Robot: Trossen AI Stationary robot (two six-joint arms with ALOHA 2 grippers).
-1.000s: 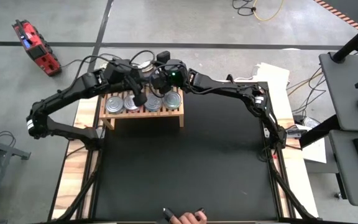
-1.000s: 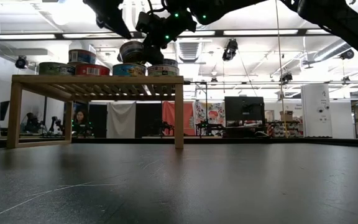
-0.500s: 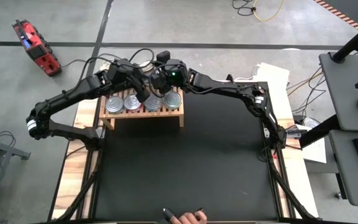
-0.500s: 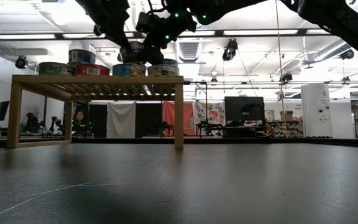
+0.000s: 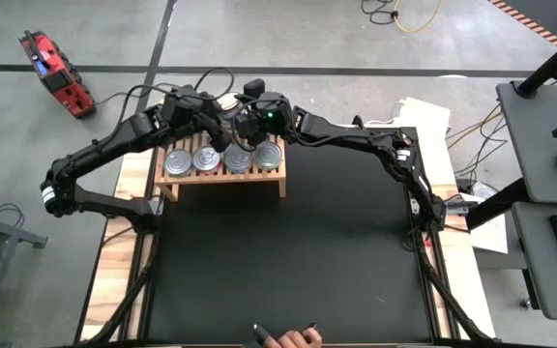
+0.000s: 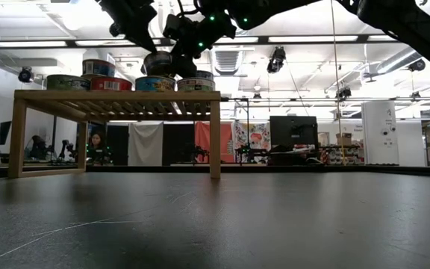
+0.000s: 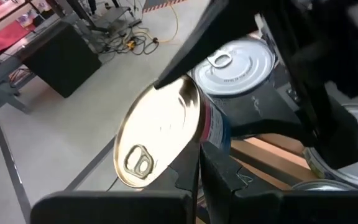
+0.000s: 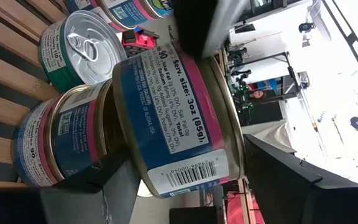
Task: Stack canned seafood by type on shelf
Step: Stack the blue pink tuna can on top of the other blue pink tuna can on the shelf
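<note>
The shelf stands at the table's far left and carries several tins, some stacked two high. Both grippers meet over its middle. My right gripper is shut on one can with a blue and pink label and a gold pull-tab lid. That can sits just above a like-labelled can on the shelf. My left gripper is shut, its tip at the held can's side. My right gripper comes level from the table's right. One finger lies over the can's lid and the other lies under its bottom rim. The can sits just above the like can below; whether they touch I cannot tell. My left gripper's shut fingertips meet the held can's side wall from the table's left. In the left wrist view they sit right under the label.
The table's black mat stretches bare in front of the shelf. A person's hand rests at the table's near edge. Another person sits in the room far behind the shelf.
My left arm has drawn back a little toward the table's far edge, its gripper staying at the can. The held can is still tilted above the stack. My right gripper has kept still.
</note>
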